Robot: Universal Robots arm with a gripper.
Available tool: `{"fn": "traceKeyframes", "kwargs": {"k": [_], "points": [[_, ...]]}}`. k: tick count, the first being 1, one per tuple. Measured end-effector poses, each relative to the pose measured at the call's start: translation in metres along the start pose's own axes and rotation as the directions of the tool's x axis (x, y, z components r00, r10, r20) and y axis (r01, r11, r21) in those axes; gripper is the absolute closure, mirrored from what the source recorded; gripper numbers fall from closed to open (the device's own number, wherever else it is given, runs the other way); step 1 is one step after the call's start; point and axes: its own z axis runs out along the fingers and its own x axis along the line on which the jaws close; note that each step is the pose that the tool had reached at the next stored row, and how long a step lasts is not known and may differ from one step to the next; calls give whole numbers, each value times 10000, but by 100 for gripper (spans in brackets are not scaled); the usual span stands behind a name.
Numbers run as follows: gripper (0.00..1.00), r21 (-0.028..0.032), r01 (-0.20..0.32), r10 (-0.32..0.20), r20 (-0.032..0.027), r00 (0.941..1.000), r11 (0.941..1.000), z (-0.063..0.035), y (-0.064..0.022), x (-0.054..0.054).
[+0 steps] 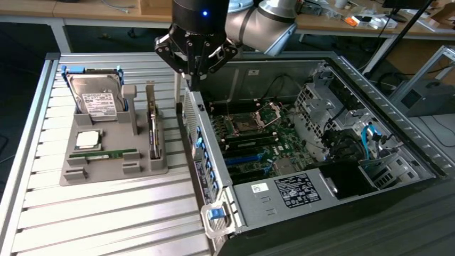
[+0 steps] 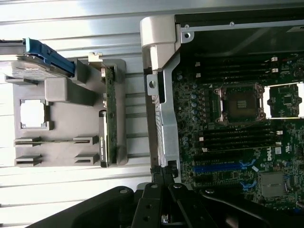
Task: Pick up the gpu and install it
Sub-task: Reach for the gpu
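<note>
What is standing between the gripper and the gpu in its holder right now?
Nothing visible. The gripper hangs over the case wall, and the gpu stands on edge in the gray holder just beside that wall, its upper edge uncovered.

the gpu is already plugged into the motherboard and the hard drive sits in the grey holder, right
Not quite. The gpu is not in the motherboard; it stands on edge in the grey holder, as the exterior view shows. The hard drive does sit in that holder.
</note>
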Motion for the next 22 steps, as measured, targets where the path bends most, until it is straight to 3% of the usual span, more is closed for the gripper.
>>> {"fn": "traceKeyframes", "kwargs": {"k": [22], "points": [[89,0,0,0,1,10000,10000,-3,-8,104]]}}
